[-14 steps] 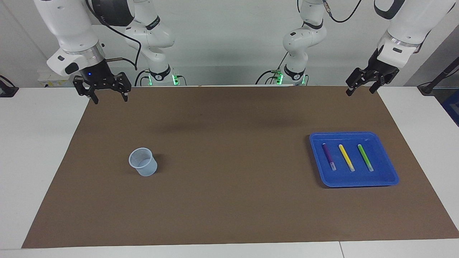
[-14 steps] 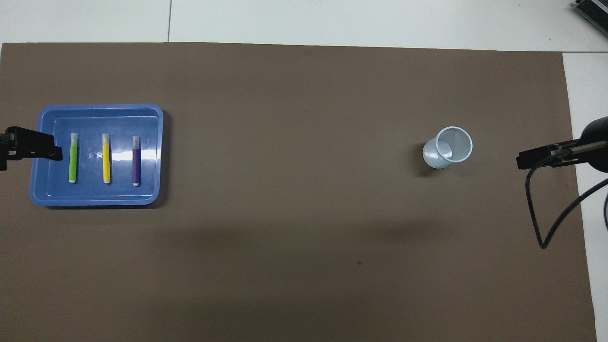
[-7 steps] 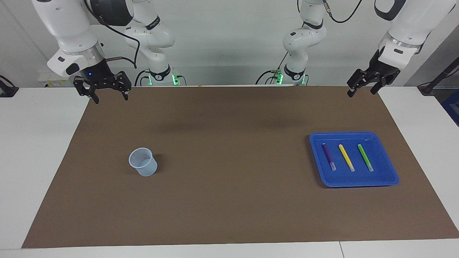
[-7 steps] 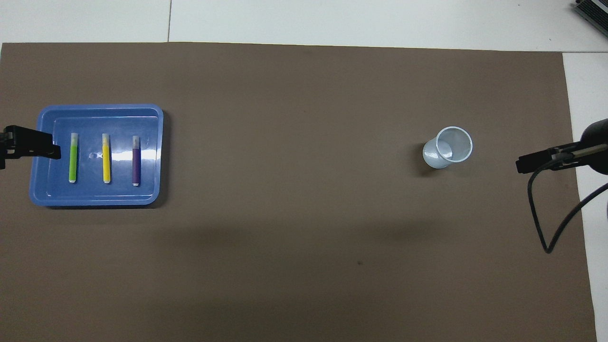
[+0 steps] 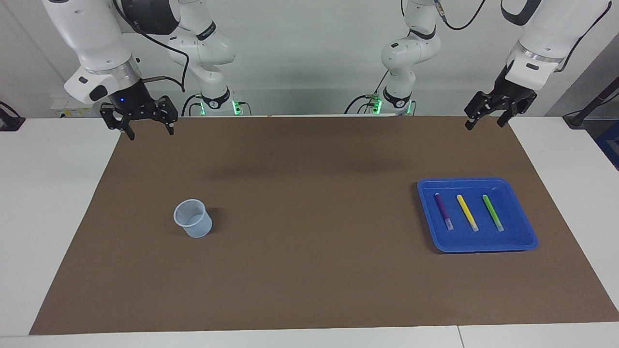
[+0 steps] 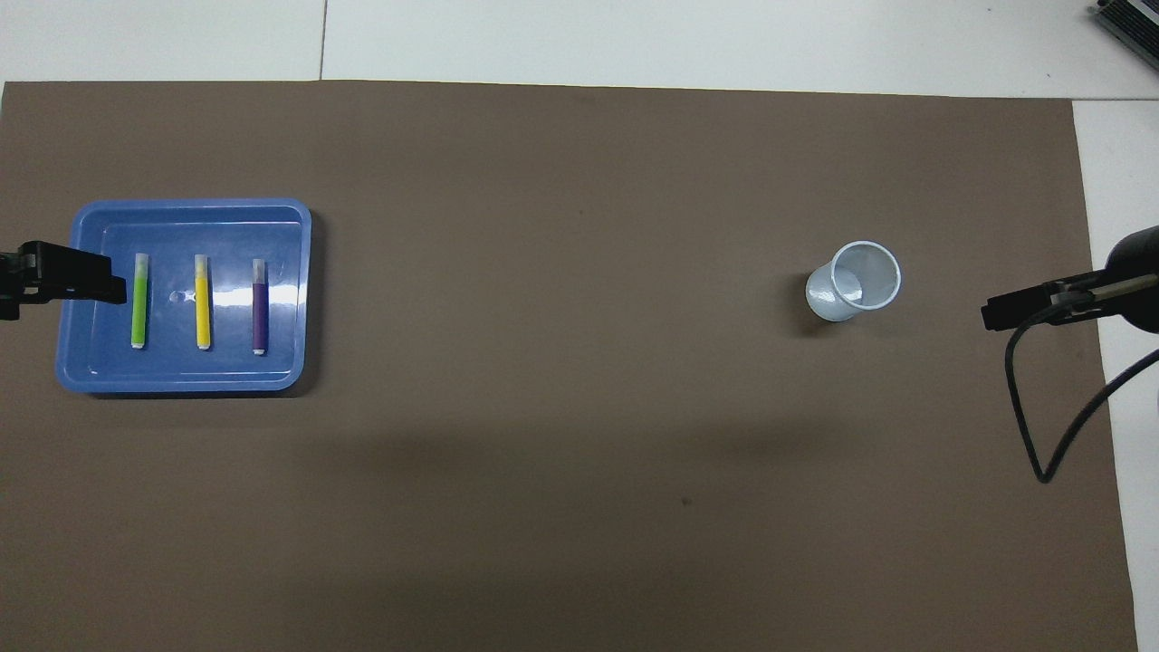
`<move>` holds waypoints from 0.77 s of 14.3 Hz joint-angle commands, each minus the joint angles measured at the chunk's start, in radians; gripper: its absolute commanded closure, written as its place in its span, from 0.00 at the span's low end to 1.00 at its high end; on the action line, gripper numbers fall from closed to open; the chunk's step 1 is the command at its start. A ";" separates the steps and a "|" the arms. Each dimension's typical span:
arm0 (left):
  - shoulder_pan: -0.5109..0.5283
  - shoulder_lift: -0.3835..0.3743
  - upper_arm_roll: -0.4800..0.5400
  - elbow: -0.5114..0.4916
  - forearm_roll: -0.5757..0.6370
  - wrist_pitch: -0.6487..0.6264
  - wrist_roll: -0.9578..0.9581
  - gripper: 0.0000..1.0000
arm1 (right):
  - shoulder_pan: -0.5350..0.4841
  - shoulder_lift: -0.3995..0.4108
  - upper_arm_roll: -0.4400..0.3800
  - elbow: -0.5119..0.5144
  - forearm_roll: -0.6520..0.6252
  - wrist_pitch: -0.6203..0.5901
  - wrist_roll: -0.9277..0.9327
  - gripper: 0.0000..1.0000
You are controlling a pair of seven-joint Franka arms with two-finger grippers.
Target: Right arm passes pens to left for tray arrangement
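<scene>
End effectors, right and left, raised over the mat's robot-side corners, fingers apart, empty.

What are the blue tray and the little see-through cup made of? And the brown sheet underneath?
The blue tray looks like glossy plastic: light glints off its smooth floor. The cup seems thin, translucent plastic, since the brown shows faintly through its wall. The brown sheet looks like matte paper or card, flat and without shine, though fabric cannot be ruled out.
</scene>
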 commanded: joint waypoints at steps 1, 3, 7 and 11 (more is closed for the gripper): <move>-0.184 -0.020 0.186 -0.028 0.021 0.022 0.006 0.00 | -0.011 -0.003 -0.001 0.005 0.023 -0.015 -0.030 0.00; -0.182 -0.018 0.190 -0.032 0.021 0.023 0.006 0.00 | -0.011 -0.003 -0.001 0.005 0.023 -0.013 -0.030 0.00; -0.182 -0.019 0.190 -0.032 0.021 0.009 0.006 0.00 | -0.011 -0.003 -0.001 0.005 0.023 -0.012 -0.030 0.00; -0.183 -0.019 0.190 -0.032 0.021 0.006 0.006 0.00 | -0.011 -0.003 -0.001 0.005 0.025 -0.012 -0.030 0.00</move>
